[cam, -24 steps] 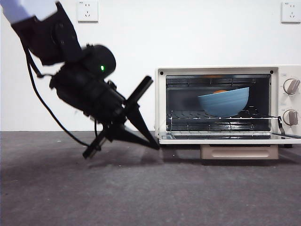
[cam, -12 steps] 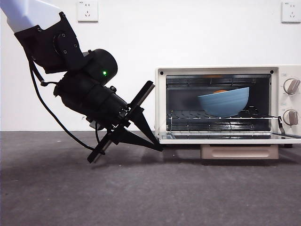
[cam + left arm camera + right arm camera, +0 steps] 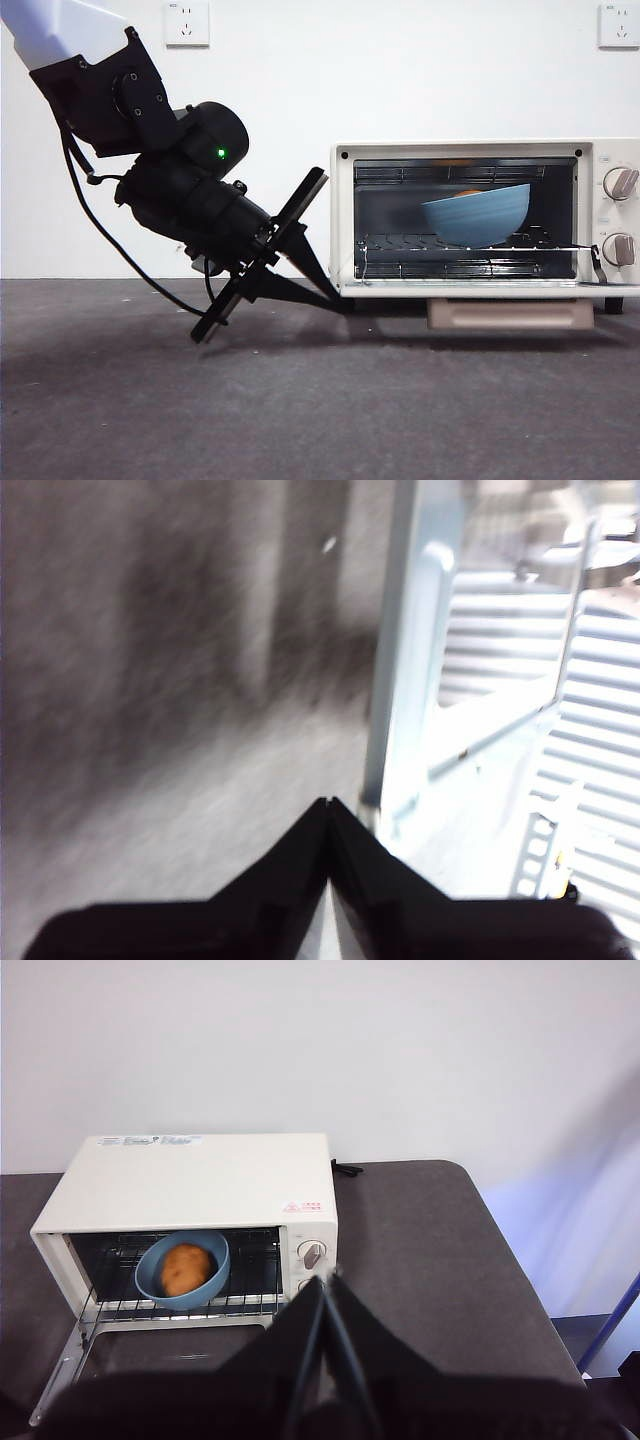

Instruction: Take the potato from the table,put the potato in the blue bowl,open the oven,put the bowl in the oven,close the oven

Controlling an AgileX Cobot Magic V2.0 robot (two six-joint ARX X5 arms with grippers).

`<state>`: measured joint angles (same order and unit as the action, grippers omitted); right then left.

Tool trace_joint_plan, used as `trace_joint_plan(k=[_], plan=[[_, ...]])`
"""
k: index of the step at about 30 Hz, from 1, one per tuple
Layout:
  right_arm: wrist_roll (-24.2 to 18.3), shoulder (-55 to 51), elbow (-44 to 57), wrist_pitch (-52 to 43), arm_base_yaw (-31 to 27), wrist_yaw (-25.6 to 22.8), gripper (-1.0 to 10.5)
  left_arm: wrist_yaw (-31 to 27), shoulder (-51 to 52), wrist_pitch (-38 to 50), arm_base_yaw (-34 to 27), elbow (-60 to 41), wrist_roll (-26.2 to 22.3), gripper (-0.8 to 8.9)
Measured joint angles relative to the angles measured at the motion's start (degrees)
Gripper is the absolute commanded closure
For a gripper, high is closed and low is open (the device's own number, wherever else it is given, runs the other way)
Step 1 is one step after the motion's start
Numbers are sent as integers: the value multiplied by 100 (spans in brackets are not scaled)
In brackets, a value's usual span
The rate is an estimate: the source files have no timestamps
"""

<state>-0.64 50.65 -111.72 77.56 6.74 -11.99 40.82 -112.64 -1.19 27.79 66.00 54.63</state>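
The cream-white oven (image 3: 480, 148) stands at the right with its door (image 3: 480, 291) swung down, almost level. Its beige handle (image 3: 510, 315) hangs under the door's front edge. On the rack inside sits the blue bowl (image 3: 478, 215), tilted, with the potato (image 3: 468, 194) just showing above its rim. My left gripper (image 3: 335, 300) is shut, and its tip is wedged at the door's lower left corner, just above the table (image 3: 300, 400). The left wrist view shows the shut left gripper (image 3: 328, 810) beside the door's edge (image 3: 400, 680). From high above, my shut right gripper (image 3: 325, 1282) overlooks the oven (image 3: 190, 1170), bowl (image 3: 215, 1260) and potato (image 3: 186, 1268).
Two knobs (image 3: 620, 183) (image 3: 618, 249) sit on the oven's right panel. A white wall with sockets (image 3: 187, 22) rises behind the table. In the right wrist view, dark table (image 3: 420, 1260) stretches to the right of the oven as far as its rounded edge.
The left gripper has slid slightly right, with its tip now under the door's left corner. The door and its handle have lifted a little.
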Motion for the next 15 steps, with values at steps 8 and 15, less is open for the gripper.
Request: trace_joint_plan(k=[8,15], plan=[[0,0,0,0,0,0,959,201,-4,278,-4,511,361,820],[0,0,0,0,0,0,959,111,-2,225,-7,1429,393,820]])
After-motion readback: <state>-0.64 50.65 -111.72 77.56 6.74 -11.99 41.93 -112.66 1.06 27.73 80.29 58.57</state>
